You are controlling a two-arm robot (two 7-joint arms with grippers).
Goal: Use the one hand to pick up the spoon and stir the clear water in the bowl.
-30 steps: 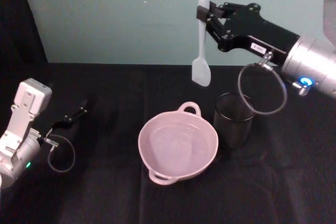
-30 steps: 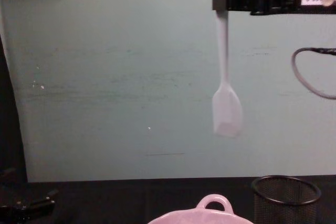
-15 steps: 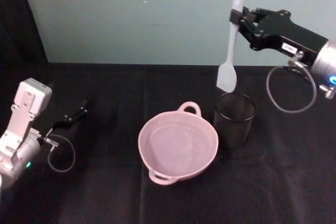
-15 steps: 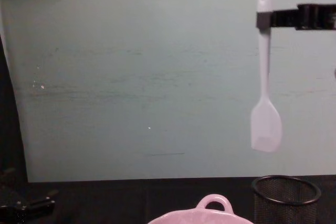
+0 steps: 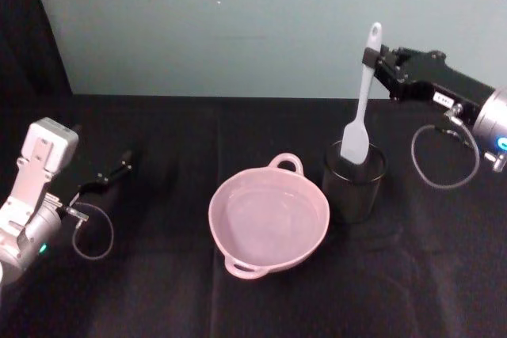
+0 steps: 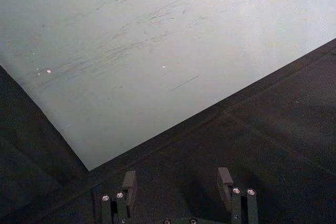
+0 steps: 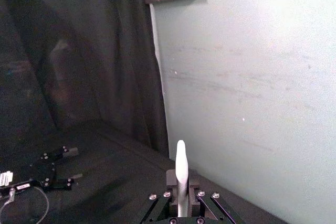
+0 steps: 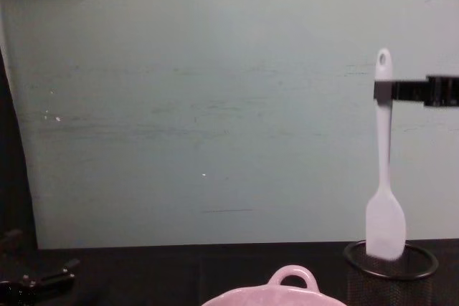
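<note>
The white spoon [image 5: 363,104] is hanging upright with its flat blade dipping into the mouth of the black wire-mesh cup [image 5: 353,180], just right of the pink-white bowl [image 5: 268,218] on the black bench [image 5: 158,275]. The right gripper [image 5: 370,58] is pinching the handle just below its hole, as the right wrist view also shows. A second ago the spoon was riding higher and nearer the bowl, so it has been travelling right and downward, away from the water. That reads as the spoon being returned to the cup, which suggests the stirring is already over or was skipped; I cannot tell which. The left gripper [image 6: 177,188] is sitting parked over the bench's left side, jaws spread and holding nothing.
</note>
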